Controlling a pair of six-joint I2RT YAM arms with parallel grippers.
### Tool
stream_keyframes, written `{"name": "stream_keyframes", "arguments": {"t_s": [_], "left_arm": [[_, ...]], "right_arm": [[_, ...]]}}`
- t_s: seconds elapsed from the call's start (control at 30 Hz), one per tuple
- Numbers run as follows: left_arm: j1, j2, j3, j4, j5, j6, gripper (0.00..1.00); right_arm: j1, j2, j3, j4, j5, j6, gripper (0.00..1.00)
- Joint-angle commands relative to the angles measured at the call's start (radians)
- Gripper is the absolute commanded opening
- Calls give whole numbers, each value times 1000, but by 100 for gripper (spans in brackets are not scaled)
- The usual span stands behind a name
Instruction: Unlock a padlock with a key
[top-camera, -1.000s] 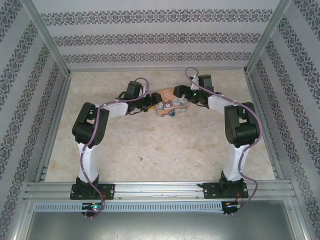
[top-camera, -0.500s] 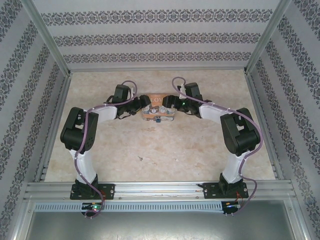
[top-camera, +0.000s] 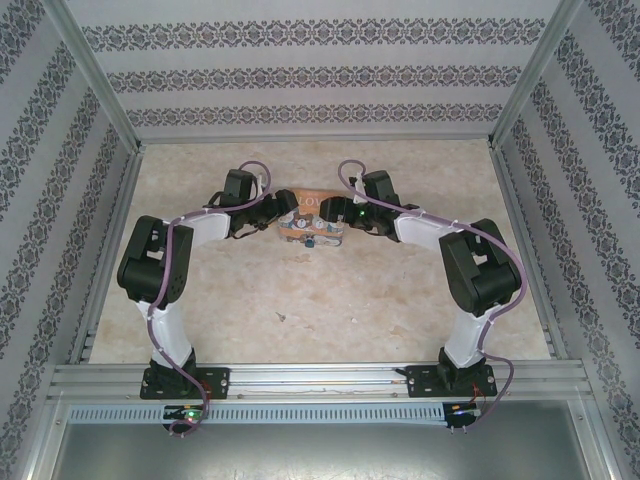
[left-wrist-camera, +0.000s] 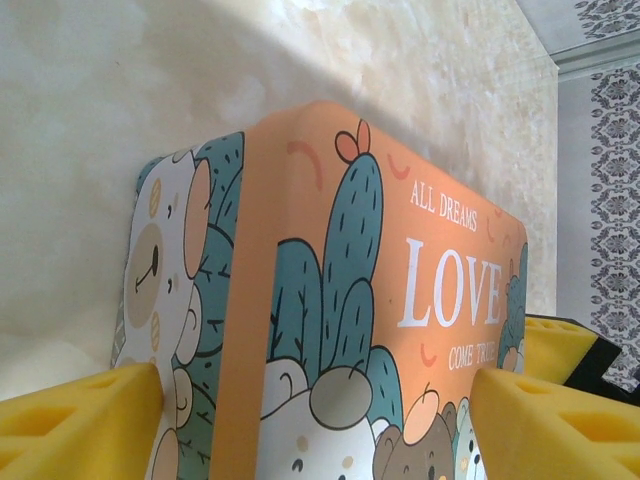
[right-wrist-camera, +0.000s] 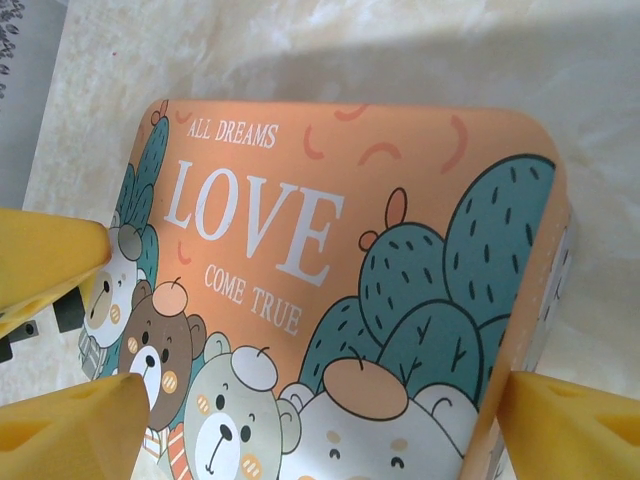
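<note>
Across the pale marbled bench (top-camera: 330, 300), reaching in from the near edge: the left arm (top-camera: 160, 270) and the right arm (top-camera: 480, 265), bent inward to meet toward the far edge, about midway between the side edges. Between them the LOVE tin (top-camera: 308, 203), approached from opposite ends, presumably to be steadied without skidding and to present the lock. Astride the tin's left edge, the left jaws spread wide, one yellow pad (left-wrist-camera: 80, 425) at the short left end and its twin over toward the lid and front. At the opposite end the right jaws, likewise wide, with pads (right-wrist-camera: 575, 425) flanking the tin. Looks like contact on both, yet cannot tell whether pressing or merely standing by. Smallest of all, at the tin's side facing the near edge of the bench, a teal speck taken to be the padlock (top-camera: 312, 242), too small to tell how fastened. Probably kept on that side for reach from either arm.
</note>
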Motion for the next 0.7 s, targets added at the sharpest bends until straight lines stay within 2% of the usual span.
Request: {"name": "stream_keyframes", "arguments": {"t_s": [0.0, 0.2, 0.37, 0.5, 0.67], "left_arm": [[6, -50, -15, -7, 37, 27, 82], [58, -143, -27, -71, -7, 74, 87], [121, -297, -100, -107, -53, 122, 89], [154, -455, -197, -134, -120, 172, 90], [170, -690, -350, -170, -269, 217, 93]], "right_arm": [[23, -56, -22, -24, 48, -10, 91], [24, -162, -33, -138, 196, -101, 91], [52, -278, -54, -268, 226, -143, 88], [137, -342, -63, -390, 223, -123, 86], [294, -344, -56, -498, 210, -36, 83]]}}
